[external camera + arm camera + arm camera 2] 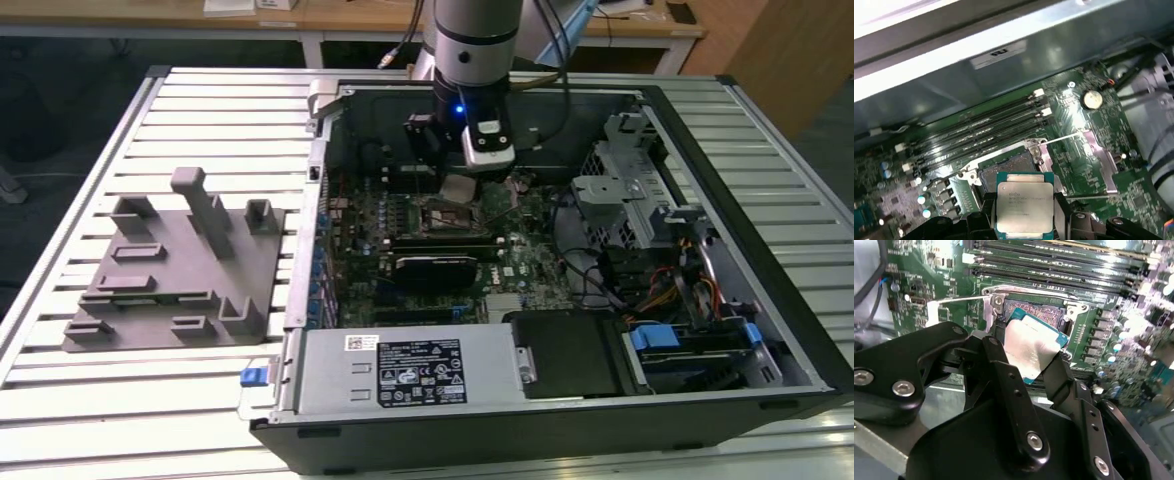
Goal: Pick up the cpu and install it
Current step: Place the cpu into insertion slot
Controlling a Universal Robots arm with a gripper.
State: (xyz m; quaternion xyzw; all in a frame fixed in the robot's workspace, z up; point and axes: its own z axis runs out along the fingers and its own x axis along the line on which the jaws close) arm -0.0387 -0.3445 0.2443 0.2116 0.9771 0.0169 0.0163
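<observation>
Gripper: your gripper (1029,365) is narrowed onto the cpu, with one black finger (1000,357) against each of two opposite edges of the chip.

Cpu: the cpu (1032,346) is held flat with its silvery top up. It hangs above the socket and slightly off its centre, toward the gripper's side. In the first wrist view the cpu (1024,202) covers the socket's near edge.

Socket: the socket (1006,172) on the green motherboard (1074,125) is open. Its field of contacts is bare, and its metal retaining frame (1098,156) lies swung aside just beside it. Nothing sits in the socket.

Contact: from these views you cannot tell how large the gap between chip and socket is. The chip looks apart from the contacts rather than resting on them.

Tray: the grey moulded tray (160,275) lies well apart from the socket, outside the computer case (561,415) on the exterior view's left.

Done: you can count the pick-up as finished. The chip is off its resting place, carried into the case and brought over the socket.

Left: the install half is not yet done. The chip is not seated, and the frame is not closed over the socket.
</observation>
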